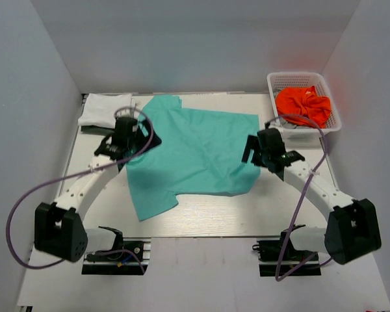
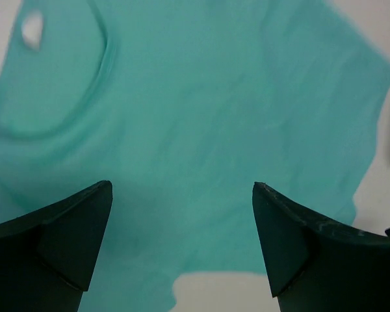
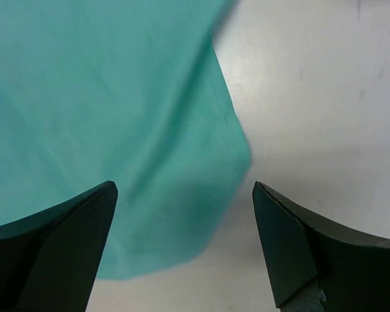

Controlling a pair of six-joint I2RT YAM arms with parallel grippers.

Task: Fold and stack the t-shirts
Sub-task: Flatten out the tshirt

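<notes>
Lying spread across the pale table [image 1: 201, 218], the plain teal cloth t-shirt [image 1: 195, 153] has the left gripper [image 2: 182, 188] and right gripper [image 3: 185, 188] over its side edges, fingers wide apart and holding nothing. A folded white t-shirt [image 1: 104, 108] sits far-left. A bright orange t-shirt [image 1: 303, 105] fills the white plastic mesh basket [image 1: 299, 75] far-right.

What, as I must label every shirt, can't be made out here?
Top view: the left arm covers the teal shirt's collar.
Top view: the orange shirt is bunched; the basket walls hide its lower part.
Top view: whatever lies under the white shirt is hidden by it.
Right wrist view: the teal shirt's edge is blurred.
</notes>
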